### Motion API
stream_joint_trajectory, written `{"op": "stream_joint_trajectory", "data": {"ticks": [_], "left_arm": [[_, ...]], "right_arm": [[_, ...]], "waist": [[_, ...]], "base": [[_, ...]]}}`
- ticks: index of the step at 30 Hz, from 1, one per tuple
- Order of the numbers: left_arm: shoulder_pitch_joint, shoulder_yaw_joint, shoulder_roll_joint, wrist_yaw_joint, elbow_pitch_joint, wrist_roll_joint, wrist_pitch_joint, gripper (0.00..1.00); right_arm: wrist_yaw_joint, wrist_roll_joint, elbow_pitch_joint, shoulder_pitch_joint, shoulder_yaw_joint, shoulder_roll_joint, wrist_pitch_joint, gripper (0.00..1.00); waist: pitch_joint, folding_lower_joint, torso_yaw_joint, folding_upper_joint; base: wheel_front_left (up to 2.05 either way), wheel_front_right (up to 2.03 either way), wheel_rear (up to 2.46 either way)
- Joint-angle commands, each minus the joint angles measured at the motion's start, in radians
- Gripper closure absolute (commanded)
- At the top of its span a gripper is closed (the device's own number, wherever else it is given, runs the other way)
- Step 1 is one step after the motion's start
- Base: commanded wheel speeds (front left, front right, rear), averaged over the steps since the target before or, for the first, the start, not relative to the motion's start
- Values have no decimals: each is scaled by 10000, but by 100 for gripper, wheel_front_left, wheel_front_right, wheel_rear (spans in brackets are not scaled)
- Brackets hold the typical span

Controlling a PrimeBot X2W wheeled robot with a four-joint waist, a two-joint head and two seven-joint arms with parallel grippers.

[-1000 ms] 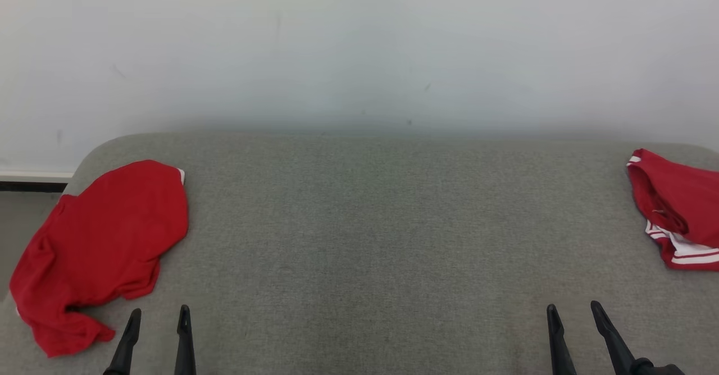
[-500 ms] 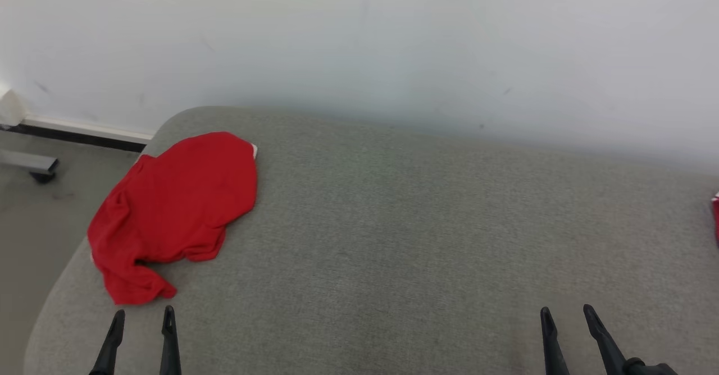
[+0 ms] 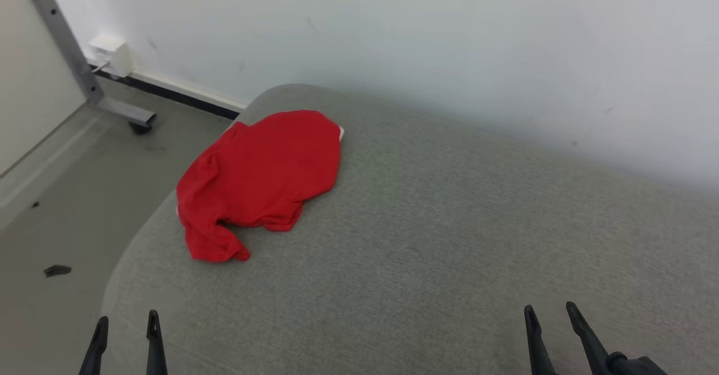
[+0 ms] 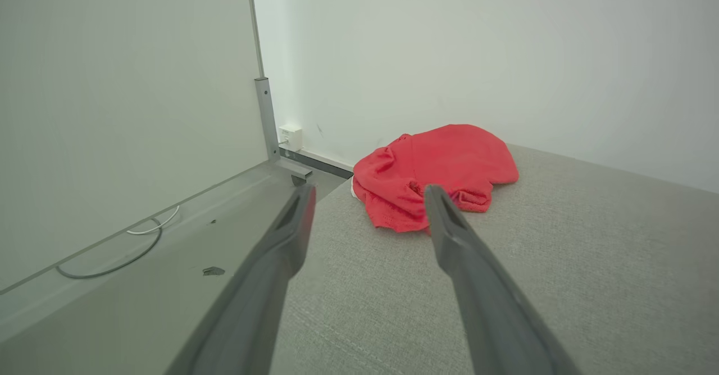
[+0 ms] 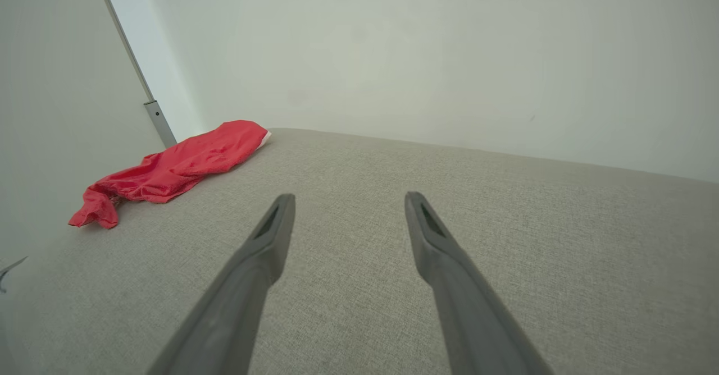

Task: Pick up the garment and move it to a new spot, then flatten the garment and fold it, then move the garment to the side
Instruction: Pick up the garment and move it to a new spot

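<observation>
Head, left wrist and right wrist views. The red garment lies crumpled on the grey padded bench, close to its far left corner. The broad, smoother part of the garment points toward the far edge beside the white wall. A bunched, twisted tail, possibly a sleeve, trails toward the left edge. A sliver of white trim shows at its far side.

The left gripper hovers over the near left corner with its fingers spread apart and nothing between them. In the left wrist view it points at the garment's bunched end, well short of the cloth.

The right gripper hovers over the near edge toward the right, its fingers likewise parted and empty. It is well apart from the garment, which sits far off to the left in the right wrist view.

Left of the bench, the floor carries a grey metal leg on a caster, a white wall box and a small dark scrap.
</observation>
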Motion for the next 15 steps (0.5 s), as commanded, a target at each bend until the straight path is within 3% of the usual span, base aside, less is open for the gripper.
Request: {"op": "stream_joint_trajectory", "data": {"ticks": [1, 15], "left_arm": [[75, 25, 2, 11, -46, 14, -2, 0], [210, 140, -38, 34, -104, -19, -2, 0]], "right_arm": [[-30, 61, 34, -93, -5, 16, 3, 0], [-30, 137, 243, -240, 181, -53, 3, 0]], "waist": [[57, -1, 391, 0], [96, -1, 577, 0]], "base": [[0, 0, 0], [0, 0, 0]]}}
